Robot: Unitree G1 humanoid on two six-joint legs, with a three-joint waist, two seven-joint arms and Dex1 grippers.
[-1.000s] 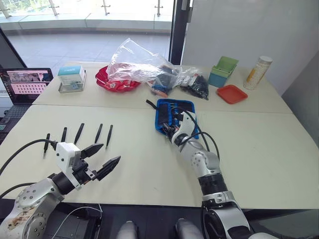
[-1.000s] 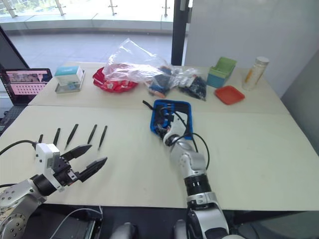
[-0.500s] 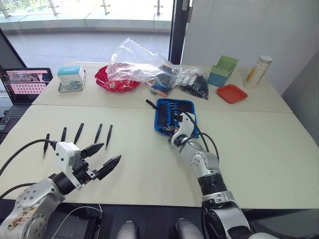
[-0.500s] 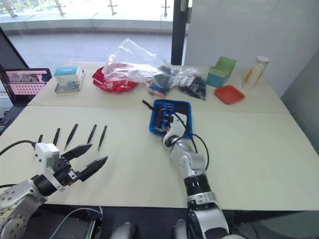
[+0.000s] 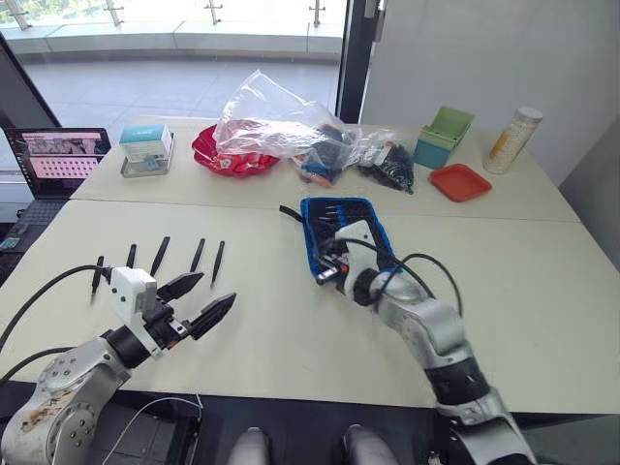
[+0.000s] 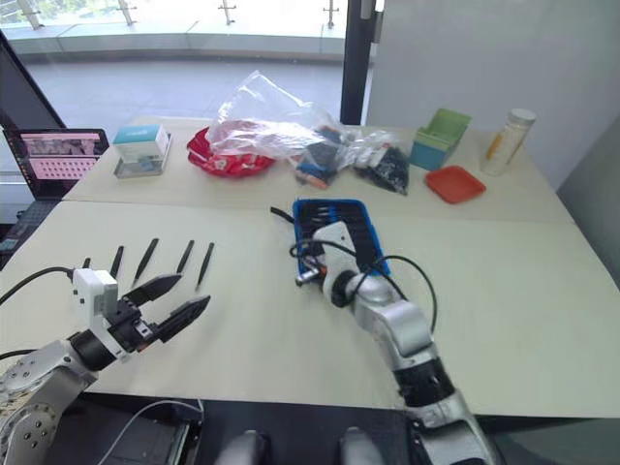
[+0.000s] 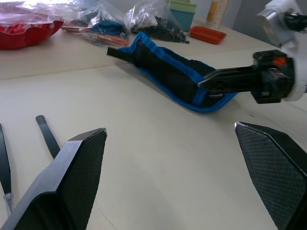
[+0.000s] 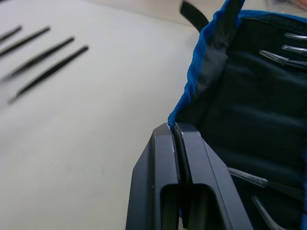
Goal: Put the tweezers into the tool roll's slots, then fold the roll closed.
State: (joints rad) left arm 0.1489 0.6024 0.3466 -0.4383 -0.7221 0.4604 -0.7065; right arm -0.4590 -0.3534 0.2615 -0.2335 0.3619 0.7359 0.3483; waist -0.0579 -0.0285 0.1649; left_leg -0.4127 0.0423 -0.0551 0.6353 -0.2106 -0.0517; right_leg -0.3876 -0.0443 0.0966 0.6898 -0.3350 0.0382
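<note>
Pinching the tool roll (image 5: pixel 347 225) edge, our right end effector (image 8: pixel 178 139) should lift gently — left end effector (image 5: pixel 199 302) gapes wide, tweezers (image 5: pixel 160 256) beside it unslotted.

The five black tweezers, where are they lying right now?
In the left eye view the tweezers lie in a row on the table's left side, just beyond the open left gripper, well left of the tool roll.

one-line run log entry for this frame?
right gripper: shut on tool roll edge | left gripper: open, empty | tweezers: five on table, unslotted
</note>
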